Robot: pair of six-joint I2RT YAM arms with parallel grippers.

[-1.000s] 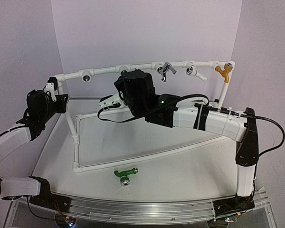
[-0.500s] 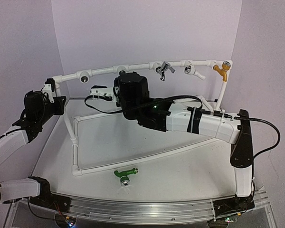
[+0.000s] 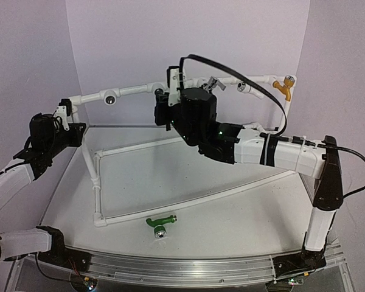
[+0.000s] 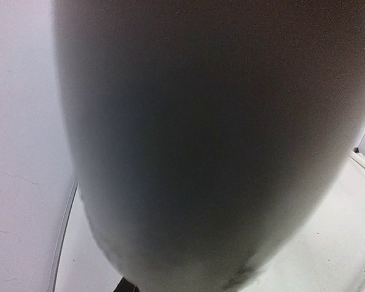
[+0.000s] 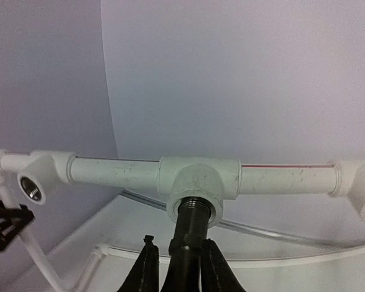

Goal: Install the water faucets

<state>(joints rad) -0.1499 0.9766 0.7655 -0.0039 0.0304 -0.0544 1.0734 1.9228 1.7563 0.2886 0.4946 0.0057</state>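
Claw on right arm (image 5: 179, 255) was clamped narrow on dark brown-black faucet (image 5: 191, 222), threaded end entering white plastic tee fitting (image 5: 199, 179); left claw (image 3: 64, 113), grip not discernible.

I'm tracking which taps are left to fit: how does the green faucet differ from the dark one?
Colour: the green faucet is bright green; the dark faucet is near black. Place: the green faucet lies loose on the table; the dark faucet is raised, its threaded end in the mouth of a white tee fitting. Grip: nothing touches the green faucet; the right gripper clamps the dark faucet.
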